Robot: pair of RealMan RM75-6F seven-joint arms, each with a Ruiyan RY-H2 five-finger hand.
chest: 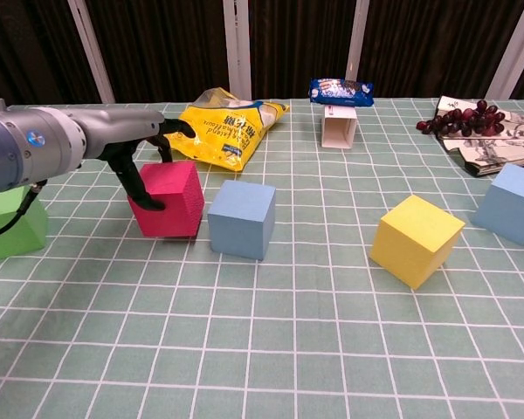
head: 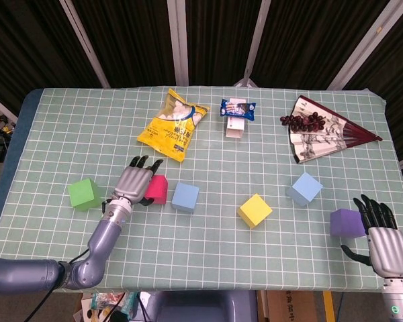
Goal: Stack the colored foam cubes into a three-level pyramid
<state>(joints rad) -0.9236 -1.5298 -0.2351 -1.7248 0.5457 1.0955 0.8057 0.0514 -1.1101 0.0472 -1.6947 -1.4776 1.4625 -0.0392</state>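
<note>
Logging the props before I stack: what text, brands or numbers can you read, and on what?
Chip bag: dark print, too blurred to read.
Cookie pack: white lettering, too small to read.
Fan: painted picture, no legible writing.
Left arm: small blue round mark, unreadable.
Cubes: no text.

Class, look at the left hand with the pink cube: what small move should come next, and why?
Probably ease the pink cube a little further toward the blue cube and set it flush beside it. The left hand grips the pink cube, and a narrow gap shows between the two cubes, which could form the pyramid's base row.
</note>
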